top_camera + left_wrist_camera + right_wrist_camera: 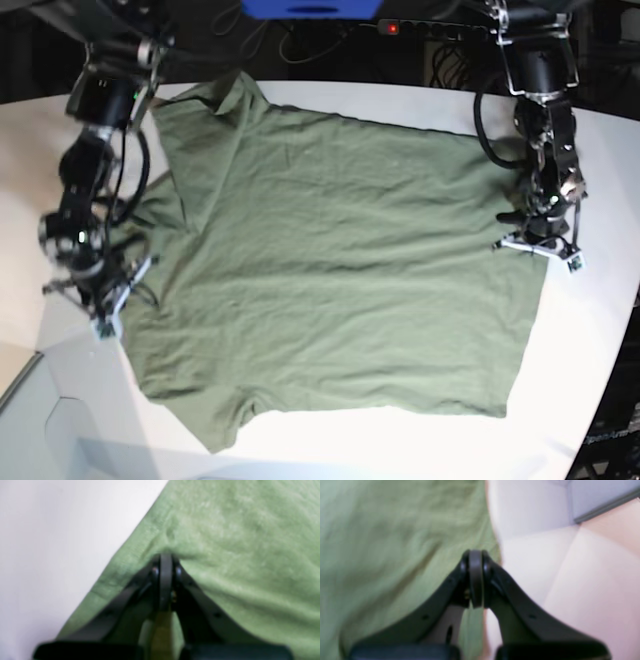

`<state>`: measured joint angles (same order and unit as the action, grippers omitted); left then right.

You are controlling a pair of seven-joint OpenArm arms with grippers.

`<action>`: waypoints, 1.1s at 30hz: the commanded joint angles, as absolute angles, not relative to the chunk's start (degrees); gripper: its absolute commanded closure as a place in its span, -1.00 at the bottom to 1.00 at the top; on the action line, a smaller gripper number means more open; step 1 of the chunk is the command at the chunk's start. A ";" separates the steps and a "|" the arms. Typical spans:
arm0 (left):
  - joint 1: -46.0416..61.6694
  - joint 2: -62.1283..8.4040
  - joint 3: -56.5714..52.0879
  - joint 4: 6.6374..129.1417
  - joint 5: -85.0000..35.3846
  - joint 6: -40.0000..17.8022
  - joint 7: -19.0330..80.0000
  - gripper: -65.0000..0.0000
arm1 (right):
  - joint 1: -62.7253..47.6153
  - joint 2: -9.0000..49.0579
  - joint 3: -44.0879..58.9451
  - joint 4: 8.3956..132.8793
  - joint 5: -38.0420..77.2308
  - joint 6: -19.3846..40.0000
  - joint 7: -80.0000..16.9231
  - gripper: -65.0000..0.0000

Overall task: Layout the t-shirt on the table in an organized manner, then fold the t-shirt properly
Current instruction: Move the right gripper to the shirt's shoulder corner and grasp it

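The olive-green t-shirt (340,260) lies spread flat across the white table (400,445), with one sleeve at the back left and the other at the front left. My left gripper (537,240) is at the shirt's right edge. In the left wrist view this gripper (166,557) is shut, and the t-shirt (237,542) puckers at its tips beside bare table (50,542). My right gripper (100,295) is at the shirt's left edge. In the right wrist view it (475,553) is shut at the border of the t-shirt (395,542), with cloth showing beneath its fingers.
A power strip (430,28) with a red light, cables and a blue object (310,8) sit behind the table's back edge. The table's curved edge (612,390) runs down the right. A grey strip (605,507) crosses the pale surfaces past the shirt.
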<state>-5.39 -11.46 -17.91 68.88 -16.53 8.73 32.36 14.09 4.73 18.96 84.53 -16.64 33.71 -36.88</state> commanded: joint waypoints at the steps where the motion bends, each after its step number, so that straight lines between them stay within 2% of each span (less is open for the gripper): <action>1: -5.32 -11.47 -17.89 70.55 -17.01 8.75 35.21 1.00 | 14.11 4.00 18.77 87.96 -16.31 36.09 -37.93 1.00; 3: -4.88 -11.47 -17.89 73.71 -17.10 8.75 36.62 1.00 | 11.91 2.33 18.77 92.62 -16.48 40.00 -41.89 1.00; 6: -3.65 -11.47 -18.24 79.08 -17.10 8.75 39.52 1.00 | 8.66 0.66 18.77 97.54 -16.48 40.00 -46.29 0.90; 11: -1.80 -11.47 -18.24 87.78 -17.10 8.75 41.36 0.99 | 2.68 -1.36 18.77 104.66 -16.40 40.00 -49.01 0.24; 14: -1.80 -11.47 -18.24 89.36 -17.10 8.75 41.45 0.98 | -2.24 -3.30 18.77 109.76 -16.40 40.00 -49.01 -0.05; 22: -1.80 -11.47 -18.33 89.36 -17.10 8.75 45.23 0.98 | -10.77 -7.87 18.86 111.43 -16.31 40.00 -49.01 -0.04; 33: -1.01 -11.47 -18.33 89.36 -17.10 8.75 45.32 1.00 | -15.69 -7.96 18.86 111.34 -16.31 40.00 -49.01 -0.03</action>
<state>-0.05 -10.76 -18.24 88.29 -17.12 8.78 46.26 -15.88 -7.97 18.85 110.30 -16.73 40.25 -49.78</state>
